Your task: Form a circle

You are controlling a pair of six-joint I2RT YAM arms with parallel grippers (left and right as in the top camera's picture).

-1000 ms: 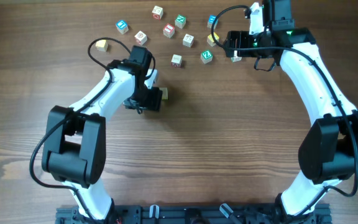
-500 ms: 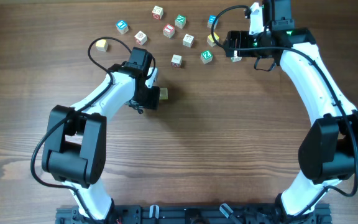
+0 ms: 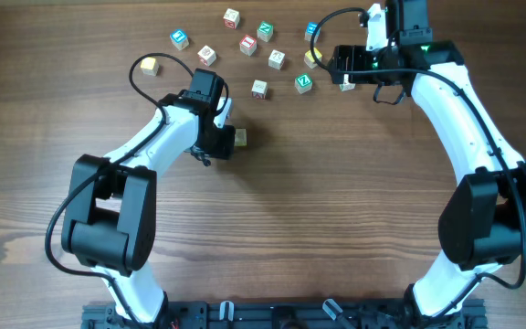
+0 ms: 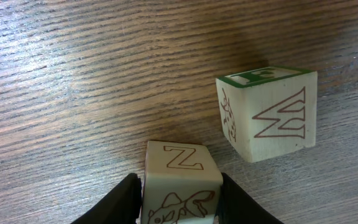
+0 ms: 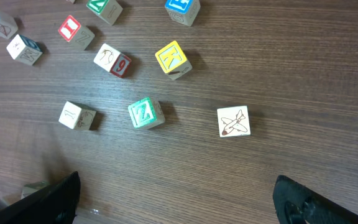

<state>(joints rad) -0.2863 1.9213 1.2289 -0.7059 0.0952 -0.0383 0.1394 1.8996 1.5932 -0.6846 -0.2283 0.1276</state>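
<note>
**Inspector:** Left claw (image 4: 179, 182)?

**Assessor:** It had narrowed since the earlier frames. Its fingers (image 4: 120, 202) pressed both sides of a cream cube (image 4: 180, 160). From overhead, the wrist had shifted slightly toward the far edge of the bench (image 3: 290, 219).

**Inspector:** Right claw (image 5: 176, 186)?

**Assessor:** Spread wide, gripping nothing, unmoved. It hung over the scatter of cubes (image 3: 276, 59), which lay as before.

**Inspector:** Count.

**Assessor:** Thirteen cubes were seen from overhead. Two were blue-faced and two green-faced; the rest were pale, red or yellow on top.

**Inspector:** Markings?

**Assessor:** The cream cube bore an outlined Z on top and an animal drawing on its near face. Just beside it, not touching, stood a green-topped cube (image 4: 269, 115) with an outlined W on its side. Under the right wrist lay four marked cubes:
- a green Z cube (image 5: 145, 113)
- a yellow cube (image 5: 173, 58) marked K
- a cube with a 9 (image 5: 112, 59) on its red side
- an aeroplane cube (image 5: 234, 121)

**Inspector:** The circle?

**Assessor:** Not yet formed. The cubes sat apart along the bench's far side, with the green Z cube near the right claw.
</note>
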